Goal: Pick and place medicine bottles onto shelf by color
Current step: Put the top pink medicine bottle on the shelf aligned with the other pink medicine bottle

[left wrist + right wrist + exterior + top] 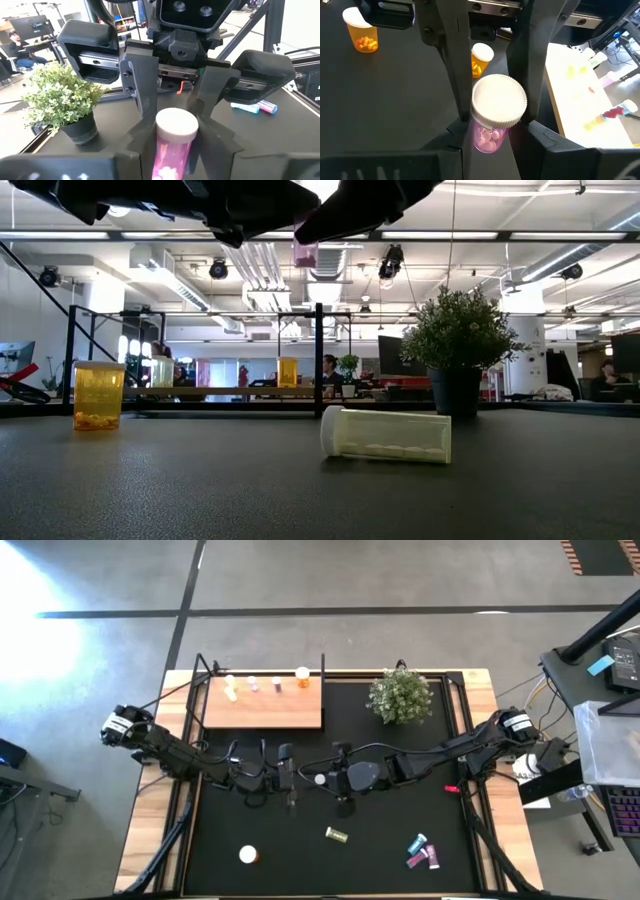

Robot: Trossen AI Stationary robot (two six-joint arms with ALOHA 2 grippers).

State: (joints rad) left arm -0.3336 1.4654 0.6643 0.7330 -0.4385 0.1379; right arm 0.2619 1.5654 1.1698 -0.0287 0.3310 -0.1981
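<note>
Pink bottle held between both grippers, mid-frame above the mat.

The pink bottle [495, 120] stands upright, white cap up, pink pills inside; left gripper [291, 783] and right gripper [325, 778] both clamp it.

We're in an open-plan office/lab: exposed ceiling ducts [270, 265], strip lights [130, 235], polished concrete floor [380, 580], monitor desks [400, 375] behind the tabletop [390, 860], a person [17, 47] seated at a screen.
</note>
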